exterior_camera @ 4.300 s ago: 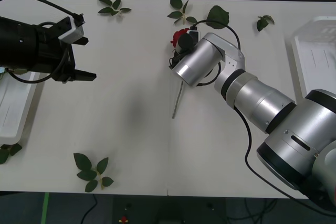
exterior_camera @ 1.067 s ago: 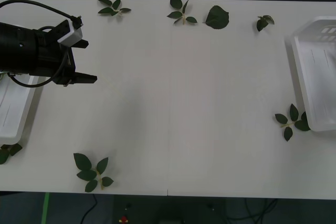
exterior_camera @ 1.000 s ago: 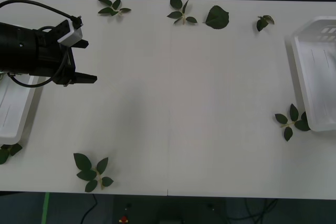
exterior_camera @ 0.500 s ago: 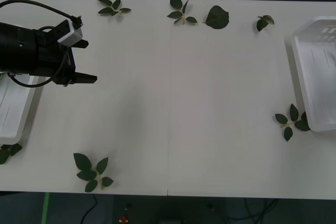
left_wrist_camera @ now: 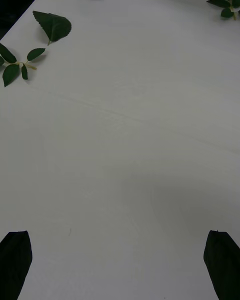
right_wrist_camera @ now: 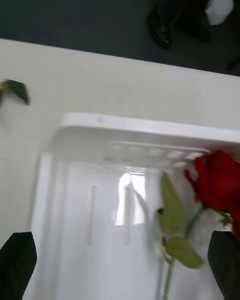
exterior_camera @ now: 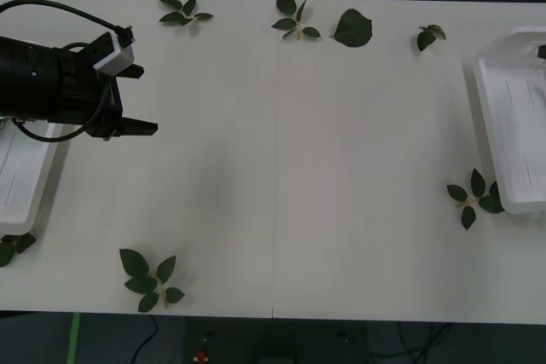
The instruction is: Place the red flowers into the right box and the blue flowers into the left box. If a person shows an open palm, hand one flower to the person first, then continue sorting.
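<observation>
One red flower (right_wrist_camera: 219, 179) lies in the right box (right_wrist_camera: 75, 170) with its green stem and leaves running along the floor. My right gripper (right_wrist_camera: 120, 260) hovers open above that box, clear of the rose. The right box (exterior_camera: 512, 138) sits at the table's right edge. My left gripper (exterior_camera: 130, 125) hangs open over bare table (left_wrist_camera: 120, 145) next to the left box (exterior_camera: 19, 178), holding nothing. The blue flowers are out of view.
Loose green leaf sprigs lie along the far edge (exterior_camera: 294, 19), a single large leaf (exterior_camera: 352, 29) beside them, one sprig by the right box (exterior_camera: 473, 195) and one near the front left (exterior_camera: 149, 279). A dark shoe (right_wrist_camera: 160, 27) stands beyond the table.
The right arm and its red rose have left the table's middle; the rose now lies in the right box. That box has stayed in place. The left arm has not moved.
</observation>
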Controlling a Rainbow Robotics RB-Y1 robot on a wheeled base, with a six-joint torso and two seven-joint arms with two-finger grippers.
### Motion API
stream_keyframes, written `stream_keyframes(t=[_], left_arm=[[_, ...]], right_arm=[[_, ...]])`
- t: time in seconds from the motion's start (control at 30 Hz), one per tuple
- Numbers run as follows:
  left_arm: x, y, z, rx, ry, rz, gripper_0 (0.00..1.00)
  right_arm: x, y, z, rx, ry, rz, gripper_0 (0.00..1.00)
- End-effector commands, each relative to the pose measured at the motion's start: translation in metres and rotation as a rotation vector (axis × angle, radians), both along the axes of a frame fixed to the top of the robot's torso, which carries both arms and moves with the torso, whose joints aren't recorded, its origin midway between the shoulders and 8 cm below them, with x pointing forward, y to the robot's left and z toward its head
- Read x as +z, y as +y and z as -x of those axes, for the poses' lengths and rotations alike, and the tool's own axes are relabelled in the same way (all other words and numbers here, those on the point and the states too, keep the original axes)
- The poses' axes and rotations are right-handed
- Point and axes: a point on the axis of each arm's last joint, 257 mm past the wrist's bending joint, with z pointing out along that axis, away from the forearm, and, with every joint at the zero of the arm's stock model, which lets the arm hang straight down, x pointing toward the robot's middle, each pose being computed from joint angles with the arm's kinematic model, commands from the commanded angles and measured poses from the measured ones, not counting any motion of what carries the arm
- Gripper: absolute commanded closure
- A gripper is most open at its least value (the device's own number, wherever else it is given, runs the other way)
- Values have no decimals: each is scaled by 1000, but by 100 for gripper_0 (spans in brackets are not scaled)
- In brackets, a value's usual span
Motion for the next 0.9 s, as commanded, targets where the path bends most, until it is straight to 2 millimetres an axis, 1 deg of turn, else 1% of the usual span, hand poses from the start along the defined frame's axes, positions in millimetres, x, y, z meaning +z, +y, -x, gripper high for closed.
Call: stream_keyframes(t=[0.03, 0.07, 0.13, 0.17, 0.2, 0.23, 0.27, 0.3, 0.37, 0.47, 0.53, 0.57, 0.67, 0.77, 0.9], left_arm=[[6, 9, 0, -28, -57, -48, 0], [6, 9, 0, -28, -57, -48, 0], [6, 9, 0, -28, -57, -48, 0], [6, 9, 0, -28, -57, -48, 0], [6, 9, 0, -28, -57, -48, 0], [6, 9, 0, -28, -57, -48, 0], [6, 9, 0, -28, -57, -48, 0], [6, 9, 0, -28, -57, -48, 0], [6, 9, 0, -28, -57, -48, 0], [6, 9, 0, -28, -57, -48, 0], [6, 9, 0, -28, -57, -48, 0], [6, 9, 0, -28, -57, -48, 0], [6, 9, 0, -28, -57, -48, 0], [6, 9, 0, -28, -57, -48, 0], [6, 9, 0, -28, -57, -48, 0]], right_arm=[[32, 48, 9, 124, 6, -9, 0], [36, 63, 12, 154, 16, -18, 0], [43, 100, 21, 235, 42, -35, 0], [46, 114, 25, 265, 49, -39, 0], [49, 134, 31, 312, 57, -44, 0], [52, 149, 36, 346, 62, -50, 0], [54, 159, 39, 372, 63, -52, 0], [56, 185, 48, 434, 71, -65, 0], [61, 212, 61, 505, 77, -76, 0], [69, 257, 85, 635, 87, -92, 0], [72, 271, 96, 692, 101, -123, 0], [74, 282, 107, 753, 114, -140, 0], [77, 298, 129, 862, 140, -157, 0], [77, 306, 147, 955, 159, -133, 0], [75, 314, 166, 1072, 157, -92, 0]])
